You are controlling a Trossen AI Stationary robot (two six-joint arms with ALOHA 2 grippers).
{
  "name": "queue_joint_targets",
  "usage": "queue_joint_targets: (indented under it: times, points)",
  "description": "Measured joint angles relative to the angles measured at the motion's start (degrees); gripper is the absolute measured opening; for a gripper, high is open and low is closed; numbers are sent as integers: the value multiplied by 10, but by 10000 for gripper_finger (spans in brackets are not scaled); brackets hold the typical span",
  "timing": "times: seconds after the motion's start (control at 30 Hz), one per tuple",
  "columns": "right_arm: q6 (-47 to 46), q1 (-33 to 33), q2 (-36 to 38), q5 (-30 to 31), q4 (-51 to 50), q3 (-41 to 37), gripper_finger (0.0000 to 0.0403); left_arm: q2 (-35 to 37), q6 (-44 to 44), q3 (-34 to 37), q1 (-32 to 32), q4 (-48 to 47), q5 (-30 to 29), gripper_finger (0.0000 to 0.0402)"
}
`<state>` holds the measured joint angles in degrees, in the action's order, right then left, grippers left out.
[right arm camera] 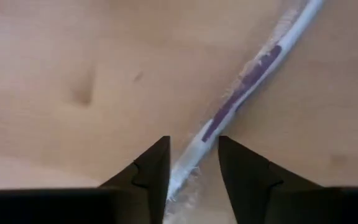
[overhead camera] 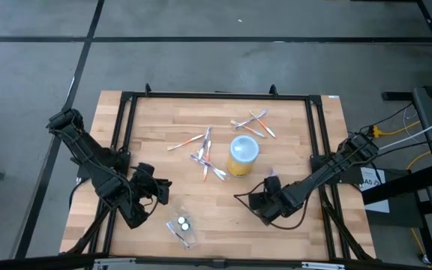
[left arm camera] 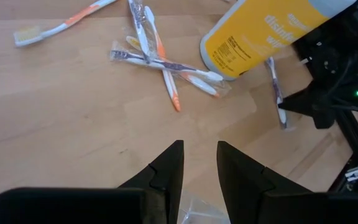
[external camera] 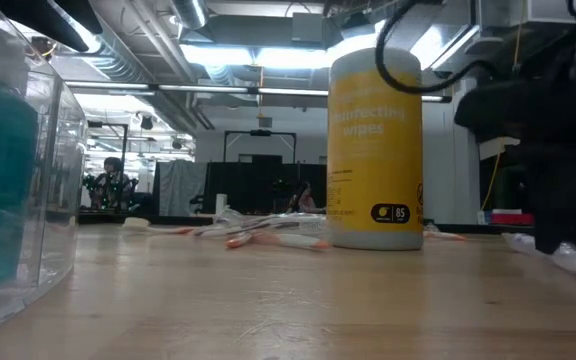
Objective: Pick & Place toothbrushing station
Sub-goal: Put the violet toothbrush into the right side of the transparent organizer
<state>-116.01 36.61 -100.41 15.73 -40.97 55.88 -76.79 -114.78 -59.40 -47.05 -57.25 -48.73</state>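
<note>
right end effector (right arm camera: 192, 165) is sitting low over the tabletop (overhead camera: 291, 127), just right of the yellow tub of disinfecting wipes, its fingers (right arm camera: 151, 168) straddling a wrapped white and purple toothbrush (right arm camera: 247, 84) with small gaps either side, so not clenched on it. left end effector (left arm camera: 199, 163) is waiting near the front left, fingers apart, grasping nothing. more toothbrushes (overhead camera: 205, 154) are lying scattered left of the tub, another group (overhead camera: 252, 124) behind it. clear plastic pouch (overhead camera: 181, 227) with the teal tubes is sitting near the front edge.
</note>
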Motion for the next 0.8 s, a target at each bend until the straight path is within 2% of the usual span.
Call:
queue_joint_targets:
  times: [0.17,0.23,0.33,0.5,0.67,0.8]
  points:
    - [21,38,-13,-17,123,0,29,0,1,0,0,0,0,90]
    - [26,69,-14,-18,170,4,12,0,1,0,0,0,0,90]
    - [29,117,-15,-15,199,36,24,0,1,0,0,-1,3,90]
    - [44,172,-15,41,136,92,39,0,10,0,8,-2,17,90]
    - [67,162,-15,46,103,98,76,0,21,0,18,5,25,90]
    - [117,125,-15,31,94,98,120,0,32,0,18,27,25,90]
